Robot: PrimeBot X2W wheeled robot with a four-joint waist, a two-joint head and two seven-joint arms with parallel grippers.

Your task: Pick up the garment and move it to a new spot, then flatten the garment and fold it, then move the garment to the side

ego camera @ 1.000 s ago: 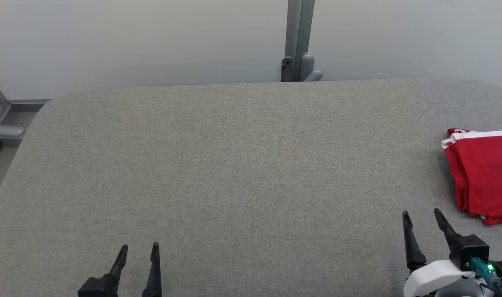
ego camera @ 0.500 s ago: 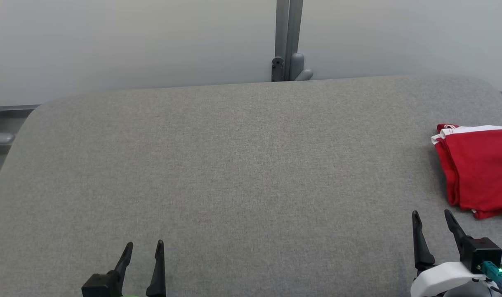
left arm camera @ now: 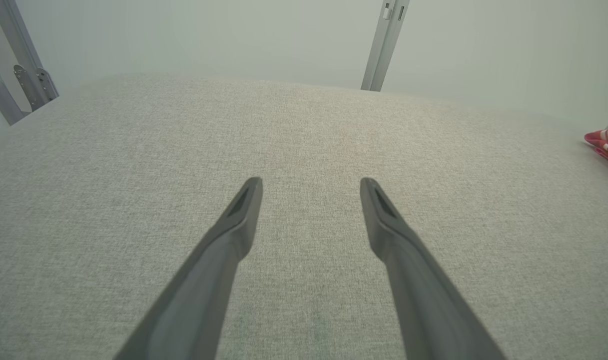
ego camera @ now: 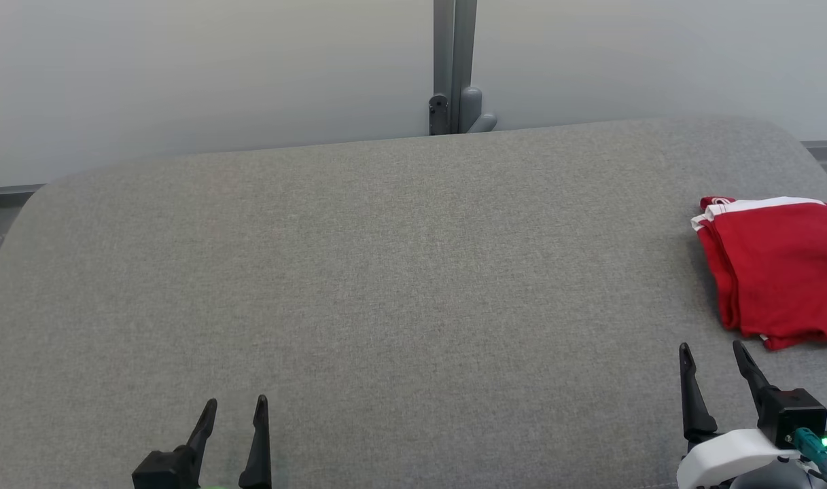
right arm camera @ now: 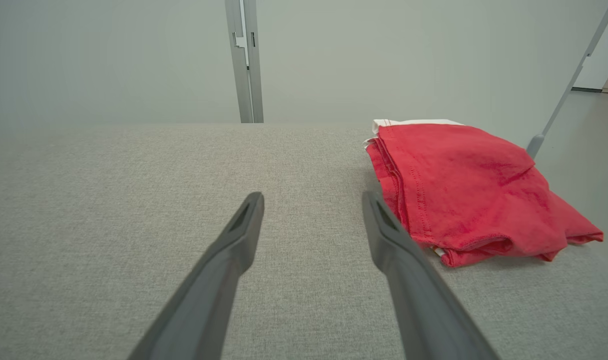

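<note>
The garment [ego camera: 777, 272] is red with a white edge and lies folded in a stack at the right side of the grey table [ego camera: 386, 272]. It also appears in the right wrist view as a folded red garment [right arm camera: 463, 185] just ahead and to the right of my fingers, and as a red sliver of garment [left arm camera: 606, 142] at the left wrist view's right edge. My right gripper [ego camera: 712, 350] stands open at the lower right, a little nearer than the garment, holding nothing. My left gripper [ego camera: 236, 402] stands open and empty at the lower left.
A grey metal post [ego camera: 454, 64] rises behind the table's far edge against a pale wall. A slanted metal leg [right arm camera: 563, 90] stands beyond the table's right side. The table's rounded right corner [ego camera: 787, 136] lies just behind the garment.
The whole head view has shifted left and slightly up, so the camera has turned rightward. The garment lies the same, and both grippers stay open.
</note>
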